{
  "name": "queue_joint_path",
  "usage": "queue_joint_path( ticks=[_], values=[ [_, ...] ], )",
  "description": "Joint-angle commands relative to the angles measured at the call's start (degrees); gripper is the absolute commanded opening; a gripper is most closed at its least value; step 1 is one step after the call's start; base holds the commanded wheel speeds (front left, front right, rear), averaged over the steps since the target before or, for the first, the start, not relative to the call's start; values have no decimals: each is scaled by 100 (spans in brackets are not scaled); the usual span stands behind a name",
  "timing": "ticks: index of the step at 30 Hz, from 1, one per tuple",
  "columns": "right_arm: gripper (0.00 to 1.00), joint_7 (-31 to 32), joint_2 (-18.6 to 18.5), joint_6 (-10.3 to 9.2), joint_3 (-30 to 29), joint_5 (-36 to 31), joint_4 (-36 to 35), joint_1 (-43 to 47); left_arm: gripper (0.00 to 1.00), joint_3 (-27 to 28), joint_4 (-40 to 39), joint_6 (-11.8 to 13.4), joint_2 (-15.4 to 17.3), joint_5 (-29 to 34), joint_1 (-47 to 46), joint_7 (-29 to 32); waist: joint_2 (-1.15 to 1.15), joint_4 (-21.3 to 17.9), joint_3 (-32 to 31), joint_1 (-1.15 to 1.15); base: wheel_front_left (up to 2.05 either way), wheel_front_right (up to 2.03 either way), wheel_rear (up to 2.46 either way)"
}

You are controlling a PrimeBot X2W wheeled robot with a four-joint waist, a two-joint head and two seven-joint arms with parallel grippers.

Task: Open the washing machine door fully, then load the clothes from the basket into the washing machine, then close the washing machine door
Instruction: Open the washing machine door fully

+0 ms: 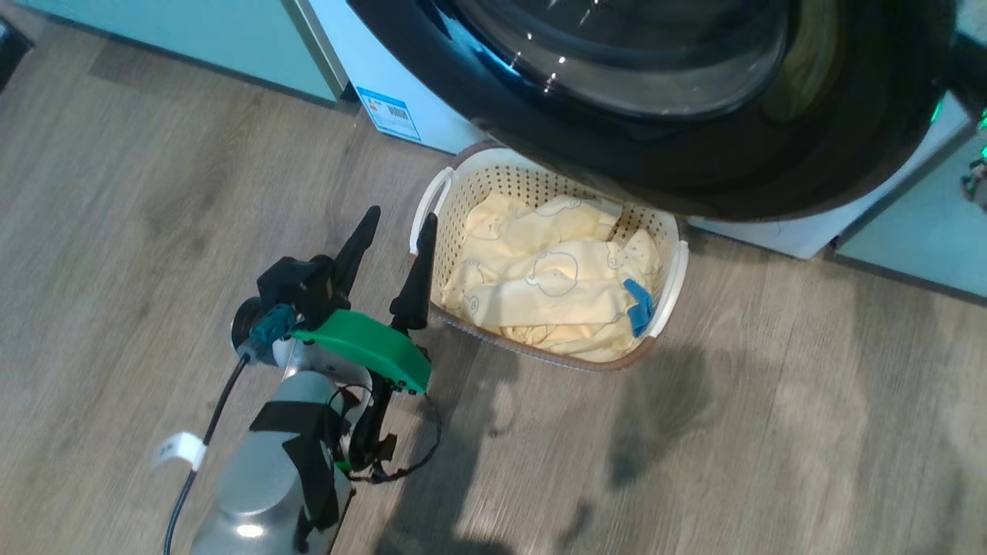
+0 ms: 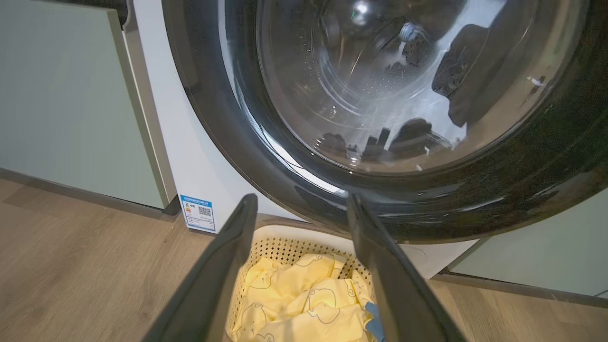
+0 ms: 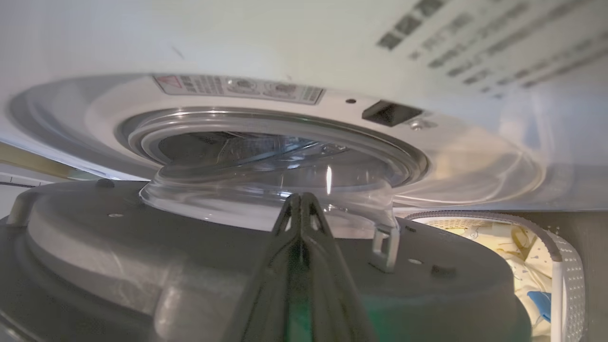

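**Left fingers spread by the basket, right fingers closed behind the ajar door**

Left gripper: two long dark fingers spread wide with nothing between them. The tips point up beside the left white handle of the small cream perforated plastic basket; whether they touch it, cannot tell.

Right gripper: fingers pressed together to a point and holding nothing. They lie over the grey inner face of the large round glossy black-rimmed washing machine door. The tip is just short of the door's bulging clear glass bowl; contact unclear.

The door is ajar, with a gap between it and the big white front-loading washing machine. The bowl sits close in front of the grey rubber ring.

The basket stands on the grey-brown wood-look floor, just in front of the machine. In the head view its back edge is overlapped by the door's lower rim.

Soft pale cream-yellow clothes with outlined cartoon prints fill the basket. A small bright blue piece lies at its right side.

A blue-white sticker is low on the machine's left. Pale-green cabinets flank the machine.
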Motion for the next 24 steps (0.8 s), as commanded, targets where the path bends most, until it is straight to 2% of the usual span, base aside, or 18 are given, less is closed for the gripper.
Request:
queue_joint_path(
  ticks=[1, 10, 24],
  values=[
    [0, 72, 77, 26, 73, 19, -228, 62, 100, 188, -145, 21, 115, 1, -76, -52, 0, -12, -61, 0, 0, 0, 0],
    [0, 410, 176, 26, 231, 147, -490, 603, 100, 237, -22, -59, 115, 47, 54, -52, 0, 14, -475, 0, 0, 0, 0],
    [0, 734, 656, 26, 638, 165, -1003, 1540, 100, 737, 193, -388, 121, 561, 314, -52, 0, 7, -1127, 0, 0, 0, 0]
  ],
)
